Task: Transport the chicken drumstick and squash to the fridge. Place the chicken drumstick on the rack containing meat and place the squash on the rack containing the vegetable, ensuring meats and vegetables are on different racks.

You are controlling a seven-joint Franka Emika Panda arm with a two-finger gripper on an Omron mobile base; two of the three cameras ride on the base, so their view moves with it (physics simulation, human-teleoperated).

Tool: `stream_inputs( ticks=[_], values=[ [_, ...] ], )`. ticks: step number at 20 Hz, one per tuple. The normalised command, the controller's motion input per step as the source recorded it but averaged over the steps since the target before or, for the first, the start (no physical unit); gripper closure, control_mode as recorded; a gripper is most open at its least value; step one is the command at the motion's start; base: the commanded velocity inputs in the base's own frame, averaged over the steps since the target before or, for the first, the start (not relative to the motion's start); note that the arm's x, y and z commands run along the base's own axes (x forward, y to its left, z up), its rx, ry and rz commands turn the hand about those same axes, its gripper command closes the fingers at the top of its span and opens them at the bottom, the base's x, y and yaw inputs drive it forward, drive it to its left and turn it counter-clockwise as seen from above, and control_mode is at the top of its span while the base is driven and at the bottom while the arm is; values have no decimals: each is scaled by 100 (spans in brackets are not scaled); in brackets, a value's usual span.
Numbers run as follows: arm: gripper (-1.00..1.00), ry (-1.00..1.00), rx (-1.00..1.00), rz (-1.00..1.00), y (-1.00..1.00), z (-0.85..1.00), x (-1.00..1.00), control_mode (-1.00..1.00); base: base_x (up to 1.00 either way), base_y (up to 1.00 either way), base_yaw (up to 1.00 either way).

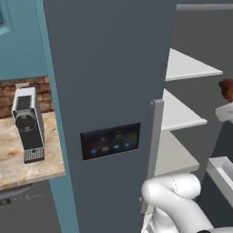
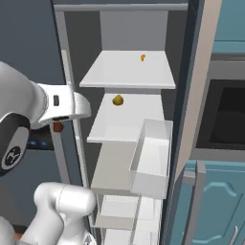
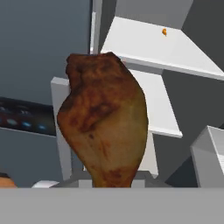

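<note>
The brown chicken drumstick point(image 3: 103, 120) stands large in the hand view, plump end up, and my gripper point(image 2: 59, 122) is shut on its lower end. It also peeks out at the right edge of the left base view as the drumstick point(image 1: 226, 89). The fridge point(image 1: 109, 82) is ahead, its left door closed and its right side open. On its top white rack point(image 2: 129, 74) lies a small orange item point(image 2: 142, 57). A yellow-brown lump point(image 2: 117, 100) rests on the second rack point(image 2: 122, 124). I hold the drumstick left of and outside the racks. The squash is out of view.
The open right door carries a white bin point(image 2: 150, 160) that juts toward the racks. A dark oven point(image 2: 225, 115) and teal cabinets point(image 2: 215, 206) stand to the right. A coffee machine point(image 1: 28, 124) sits on the stone-like counter point(image 1: 27, 164) at left.
</note>
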Motion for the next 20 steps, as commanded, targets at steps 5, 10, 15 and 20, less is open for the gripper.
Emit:
stream_inputs(
  ticks=[5,10,15,20],
  values=[
    [100,0,0,0,-13,2,91,-100,0,0,0],
    [100,0,6,0,-23,0,99,-100,0,0,0],
    [100,0,2,2,-26,0,100,-100,0,0,0],
    [100,2,4,7,-37,0,90,-100,0,0,0]
  ],
)
